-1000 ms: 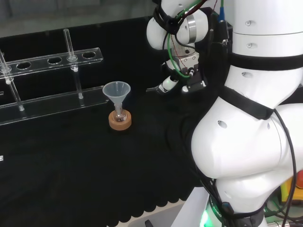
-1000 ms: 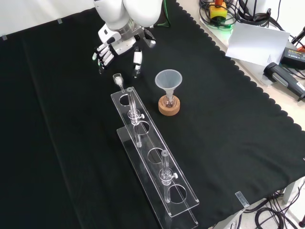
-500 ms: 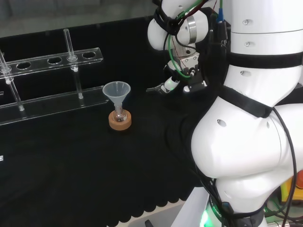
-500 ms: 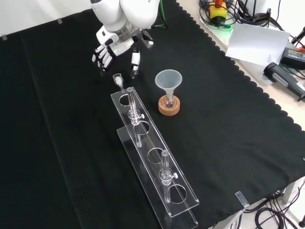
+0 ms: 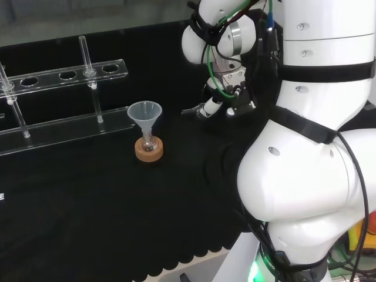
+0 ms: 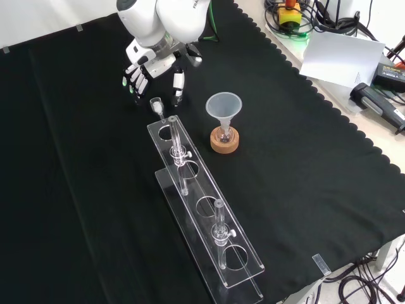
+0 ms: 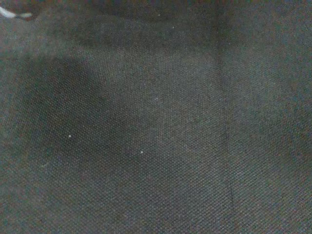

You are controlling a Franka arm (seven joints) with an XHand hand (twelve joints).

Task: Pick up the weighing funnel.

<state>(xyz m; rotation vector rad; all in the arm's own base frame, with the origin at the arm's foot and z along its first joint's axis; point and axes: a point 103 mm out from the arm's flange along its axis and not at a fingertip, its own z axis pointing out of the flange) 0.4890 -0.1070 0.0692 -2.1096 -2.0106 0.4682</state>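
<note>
Palm down, my hand (image 6: 150, 64) hangs over the black cloth (image 6: 76, 190) at the far end of the bench in the front view. It is wide and empty. The fingers (image 6: 133, 78) point down, relaxed and close together. The thumb (image 6: 178, 82) is spread well apart from them, leaving a broad gap.

The weighing funnel (image 6: 156, 103), a small clear scoop-like piece, lies on the cloth just in front of that gap, slightly nearer the camera than my fingertips. Neither fingers nor thumb touch it. Its stem end points away from my hand, towards a long clear rack (image 6: 209, 221) whose near end sits just beside it. I cannot tell whether the two touch. The rack runs on away from my hand, with two thin glass tubes (image 6: 176, 142) standing upright in its holes.

Beyond my thumb's side, the big cone-shaped funnel (image 6: 223, 105) stands mouth up with its stem in a small flask on a cork ring (image 6: 224, 144), apart from both my hand and the rack.

From the head view, my hand reaches out to the left of the arm's white links (image 5: 305, 170), and the big funnel stands farther left of it. Close under my palm, the wrist camera sees the weave of the cloth in shadow.
</note>
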